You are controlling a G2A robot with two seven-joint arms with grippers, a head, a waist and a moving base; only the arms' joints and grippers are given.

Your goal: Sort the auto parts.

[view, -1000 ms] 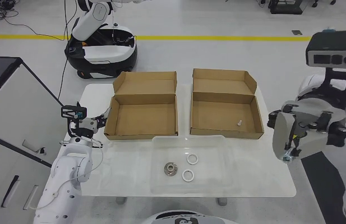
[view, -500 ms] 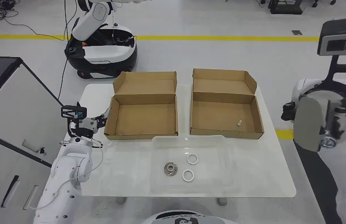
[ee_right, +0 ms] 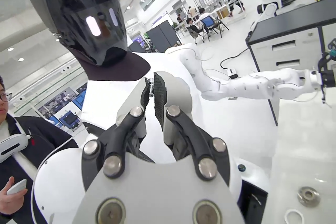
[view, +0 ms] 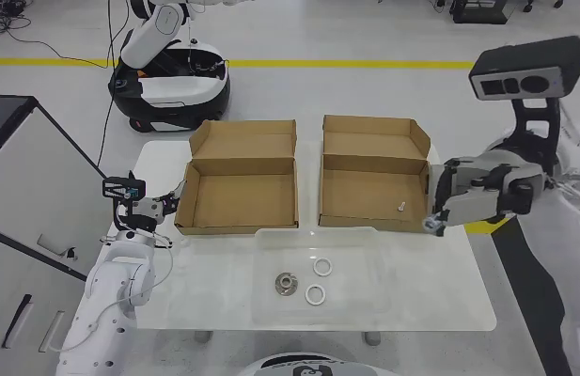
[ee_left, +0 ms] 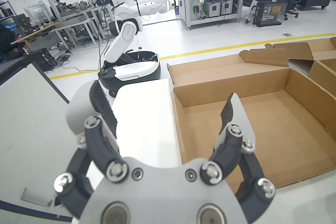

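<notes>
Sitting in the tray: a round metal flanged part (view: 287,281) with a hole through the middle, plus two white rings (view: 321,267), one just beside the part and one nearer the robot. All three are apart from each other.
Tray: a clear plastic tray (view: 318,229) on the white table (view: 214,282), right in front of both boxes.
Right box: an open brown cardboard right box (view: 365,193), lid flap folded back. There's one small silvery bolt (view: 400,203) lying on its floor toward the right wall.
Left box: the left box (view: 238,197) is the same kind of cardboard box, flap open too.
Screw: a tiny silver threaded screw (ee_right: 150,88), shiny, looks kinda like a little spring from this angle. It's up off the table, pinched at the fingertips.
Right gripper: the right gripper (view: 431,224) has its pads squeezed together on that screw. In the top view it's at the near right corner of the right box; can't tell how high above it.
Left gripper: the left gripper (ee_left: 164,93) has its fingers spread wide with nothing in them. It's at the left side of the table, just beside the left box's left wall.
</notes>
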